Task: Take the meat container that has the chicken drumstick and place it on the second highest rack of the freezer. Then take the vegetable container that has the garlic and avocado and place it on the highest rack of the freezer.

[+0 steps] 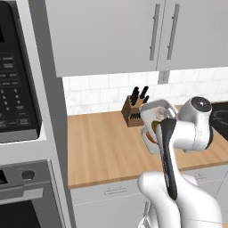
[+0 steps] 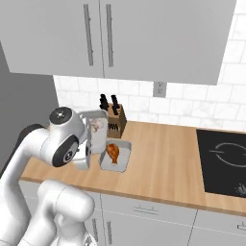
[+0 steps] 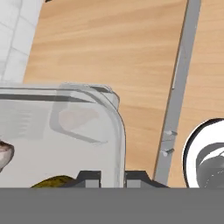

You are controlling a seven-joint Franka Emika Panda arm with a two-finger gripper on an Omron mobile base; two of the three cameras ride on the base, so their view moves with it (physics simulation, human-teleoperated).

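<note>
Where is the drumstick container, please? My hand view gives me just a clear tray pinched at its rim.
Observer: In the right base view the drumstick container lies flat on the wooden counter, right beside the tray you hold.
Operator: Thank you. How does my tray sit in the tool?
Observer: The vegetable container is tipped up steeply, with the garlic showing in its upper part; the tool is shut on its rim.
Operator: What stands behind the two trays?
Observer: A knife block stands against the tiled wall.
</note>
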